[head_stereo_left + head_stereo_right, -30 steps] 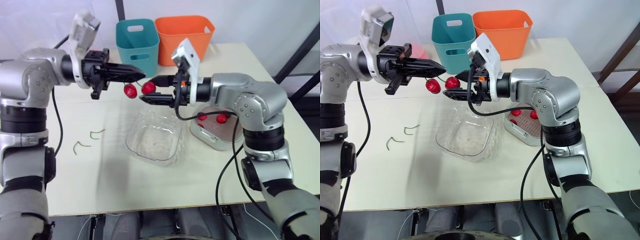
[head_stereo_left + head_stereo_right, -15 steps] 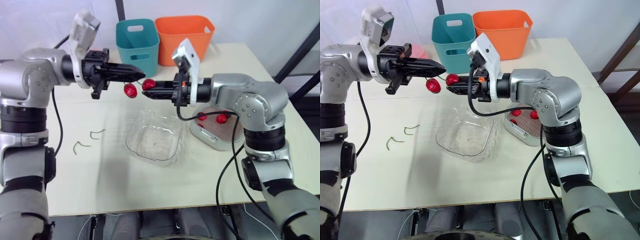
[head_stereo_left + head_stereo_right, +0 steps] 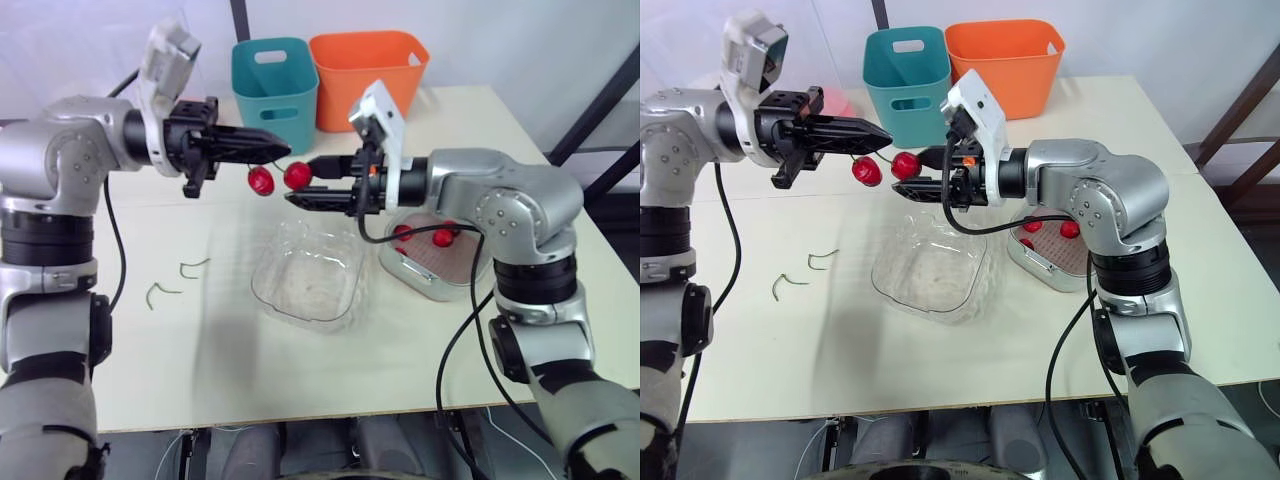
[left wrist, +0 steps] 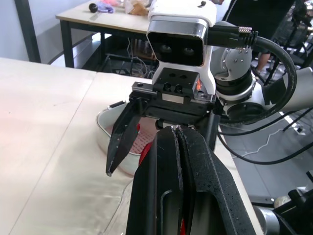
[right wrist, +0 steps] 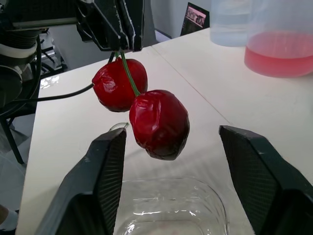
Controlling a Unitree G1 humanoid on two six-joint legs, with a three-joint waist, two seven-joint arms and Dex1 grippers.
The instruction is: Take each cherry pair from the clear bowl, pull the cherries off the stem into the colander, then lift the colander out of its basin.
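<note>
My left gripper is shut on the green stem of a cherry pair, held in the air above the far side of the clear bowl. Two red cherries hang from it, one nearer my left arm and one nearer my right. My right gripper is open, with one finger above and one below that nearer cherry; the pads stand well apart from it. The bowl looks empty. The colander sits in its white basin right of the bowl, with a few cherries inside.
Two bare green stems lie on the table left of the bowl. A teal bin and an orange bin stand at the far edge. A jug of pink liquid stands on the table beyond my left arm.
Half a second ago my right gripper's fingers were drawn together beside the cherry; now they are spread open around it again. The left gripper and the cherry pair have stayed in place.
</note>
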